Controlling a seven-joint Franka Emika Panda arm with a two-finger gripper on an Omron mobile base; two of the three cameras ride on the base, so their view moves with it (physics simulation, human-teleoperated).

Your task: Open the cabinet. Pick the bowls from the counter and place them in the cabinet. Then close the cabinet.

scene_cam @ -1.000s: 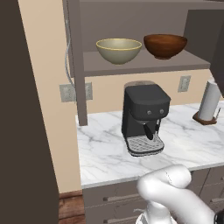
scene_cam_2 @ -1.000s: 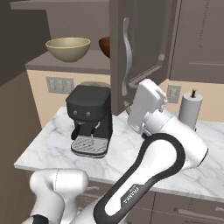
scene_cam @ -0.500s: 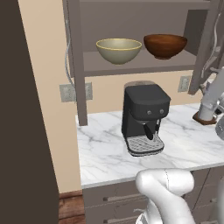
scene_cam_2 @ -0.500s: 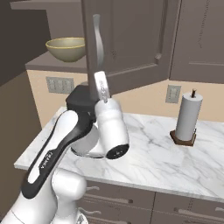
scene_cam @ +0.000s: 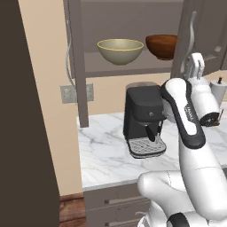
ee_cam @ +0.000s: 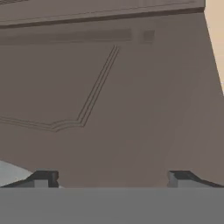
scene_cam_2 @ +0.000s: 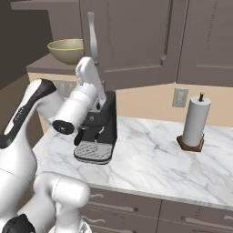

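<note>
Since half second ago, your arm swung up toward cabinet door [scene_cam_2: 136, 41]; jaws [ee_cam: 112, 178] spread wide, empty, panel straight ahead between them. Both bowls [scene_cam: 120, 50] on cabinet shelf.

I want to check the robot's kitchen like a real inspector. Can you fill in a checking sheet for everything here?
Surface: white marble counter, no bowls on it.
Job's things: olive-yellow bowl and brown wooden bowl sit side by side on the shelf inside the cabinet. Right door partly swung shut, left door wide open.
Clutter: black coffee machine, paper towel roll on a stand.
Grippers: gripper open, holding nothing, facing the door panel.
Cables: nothing seen.
Surroundings: wall sockets, grey drawers under the counter, wood floor.
</note>
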